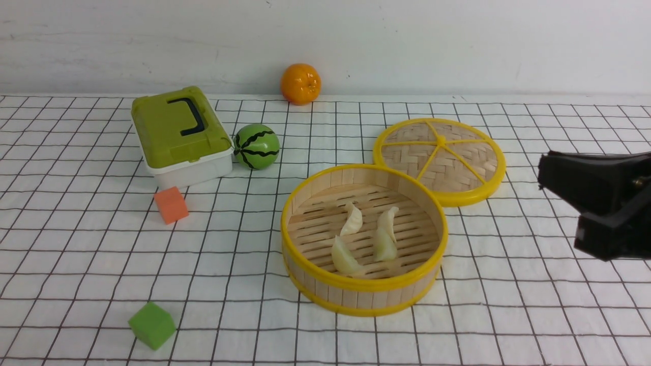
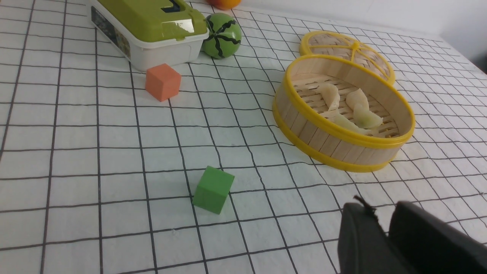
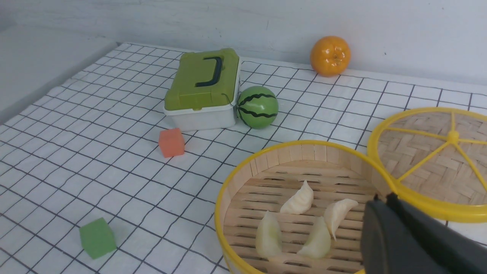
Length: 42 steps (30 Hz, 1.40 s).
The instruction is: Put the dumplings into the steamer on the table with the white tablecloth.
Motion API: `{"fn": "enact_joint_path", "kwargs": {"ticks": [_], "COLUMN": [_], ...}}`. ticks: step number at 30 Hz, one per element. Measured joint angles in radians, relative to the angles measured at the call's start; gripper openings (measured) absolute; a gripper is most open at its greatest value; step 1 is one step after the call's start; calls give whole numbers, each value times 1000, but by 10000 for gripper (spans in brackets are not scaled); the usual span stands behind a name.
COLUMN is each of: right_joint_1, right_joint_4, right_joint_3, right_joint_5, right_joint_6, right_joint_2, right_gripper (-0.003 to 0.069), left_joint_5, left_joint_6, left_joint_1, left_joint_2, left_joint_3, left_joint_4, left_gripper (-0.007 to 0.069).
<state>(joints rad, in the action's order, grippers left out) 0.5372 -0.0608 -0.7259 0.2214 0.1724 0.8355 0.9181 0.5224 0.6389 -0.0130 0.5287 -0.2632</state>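
The steamer, a round bamboo basket with yellow rims, stands right of centre on the table's white tablecloth. Several cream dumplings lie on its slatted floor, also seen in the wrist views. My right gripper hovers to the right of the steamer, beside the flat lid. In the right wrist view this right gripper is shut with nothing in it, near the steamer's rim. My left gripper shows only in its wrist view. It hangs over bare cloth short of the steamer, its jaws slightly apart and empty.
A flat woven lid with yellow spokes lies against the steamer's far right. A green-lidded box, a watermelon ball and an orange sit at the back left. An orange cube and a green cube lie on the left.
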Motion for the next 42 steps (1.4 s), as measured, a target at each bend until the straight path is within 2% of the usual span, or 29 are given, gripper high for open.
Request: {"fn": "enact_joint_path", "kwargs": {"ticks": [8, 13, 20, 23, 26, 34, 38, 42], "right_joint_1": [15, 54, -13, -84, -237, -537, -586, -590], "right_joint_4": [19, 162, 224, 215, 164, 143, 143, 137], "right_joint_3": [0, 36, 131, 235, 414, 685, 748, 753], "right_joint_5": [-3, -10, -11, -19, -28, -27, -7, 76], "right_joint_6": [0, 3, 44, 49, 51, 51, 51, 52], "right_joint_2": [0, -32, -172, -269, -437, -753, -832, -846], "right_gripper": [-11, -24, -24, -24, -24, -24, -24, -24], "left_joint_5": [0, 0, 0, 0, 0, 0, 0, 0], "left_joint_6": [0, 0, 0, 0, 2, 2, 2, 2], "left_joint_1": [0, 0, 0, 0, 0, 0, 0, 0], "left_joint_2": [0, 0, 0, 0, 0, 0, 0, 0], "left_joint_3": [0, 0, 0, 0, 0, 0, 0, 0], "left_joint_4": [0, 0, 0, 0, 0, 0, 0, 0], "left_gripper": [126, 127, 131, 132, 132, 132, 132, 134]}}
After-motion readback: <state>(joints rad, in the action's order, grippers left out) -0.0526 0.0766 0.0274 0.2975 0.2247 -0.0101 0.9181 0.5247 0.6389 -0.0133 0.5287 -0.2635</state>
